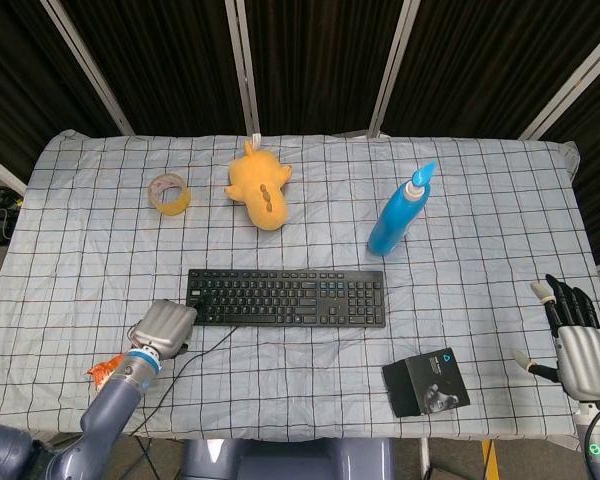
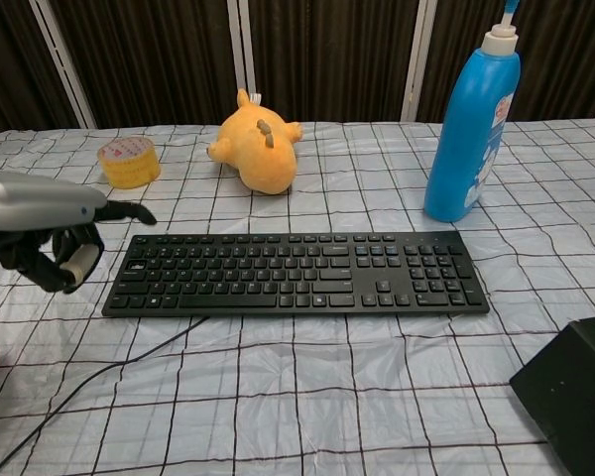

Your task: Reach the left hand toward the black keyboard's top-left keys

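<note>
The black keyboard [image 1: 285,298] [image 2: 297,273] lies across the middle of the checked cloth, its cable [image 1: 198,345] trailing off its front-left corner. My left hand [image 1: 163,326] [image 2: 55,233] hovers above the table just left of the keyboard's left end. One finger [image 2: 129,210] points out level with the top-left keys, without touching them. The other fingers are curled in and hold nothing. My right hand [image 1: 578,340] hovers at the table's front right, fingers spread and empty, far from the keyboard.
Behind the keyboard are a yellow plush toy [image 1: 258,185] [image 2: 261,149], a tape roll [image 1: 168,193] [image 2: 127,162] and a blue bottle [image 1: 400,212] [image 2: 471,129]. A black box [image 1: 426,381] [image 2: 575,392] sits front right. An orange wrapper [image 1: 105,368] lies by my left forearm.
</note>
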Tool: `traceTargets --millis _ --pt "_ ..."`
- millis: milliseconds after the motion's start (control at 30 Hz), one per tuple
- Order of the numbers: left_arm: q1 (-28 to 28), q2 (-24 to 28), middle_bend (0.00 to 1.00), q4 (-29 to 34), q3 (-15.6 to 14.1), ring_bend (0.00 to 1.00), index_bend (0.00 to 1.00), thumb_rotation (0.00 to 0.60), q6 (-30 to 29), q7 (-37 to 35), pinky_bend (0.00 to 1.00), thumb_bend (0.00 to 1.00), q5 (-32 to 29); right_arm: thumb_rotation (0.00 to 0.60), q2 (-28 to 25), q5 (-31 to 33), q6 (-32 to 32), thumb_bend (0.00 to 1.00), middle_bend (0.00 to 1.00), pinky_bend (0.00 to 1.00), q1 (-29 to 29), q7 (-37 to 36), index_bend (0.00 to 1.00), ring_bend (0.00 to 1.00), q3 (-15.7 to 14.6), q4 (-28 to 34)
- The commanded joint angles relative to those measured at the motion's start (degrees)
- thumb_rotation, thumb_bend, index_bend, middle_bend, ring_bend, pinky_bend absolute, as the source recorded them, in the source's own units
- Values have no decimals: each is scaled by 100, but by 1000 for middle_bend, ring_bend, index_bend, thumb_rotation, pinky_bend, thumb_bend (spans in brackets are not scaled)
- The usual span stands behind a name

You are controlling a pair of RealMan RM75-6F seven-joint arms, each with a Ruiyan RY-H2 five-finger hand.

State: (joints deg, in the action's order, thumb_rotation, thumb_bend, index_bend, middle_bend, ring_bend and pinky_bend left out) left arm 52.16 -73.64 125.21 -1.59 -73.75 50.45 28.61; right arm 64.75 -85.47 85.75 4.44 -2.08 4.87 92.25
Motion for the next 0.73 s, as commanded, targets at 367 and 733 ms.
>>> traceTargets --millis 367,733 --pt "-2672 473 0 -1434 -1448 0 0 600 -2481 -1998 0 0 5087 600 22 -131 53 98 0 43 6 44 69 0 -30 -26" --pt "-3432 221 0 -2892 -1156 0 0 600 -2876 -3066 0 0 5620 600 55 -146 54 97 0 43 6 102 69 0 -46 -67"
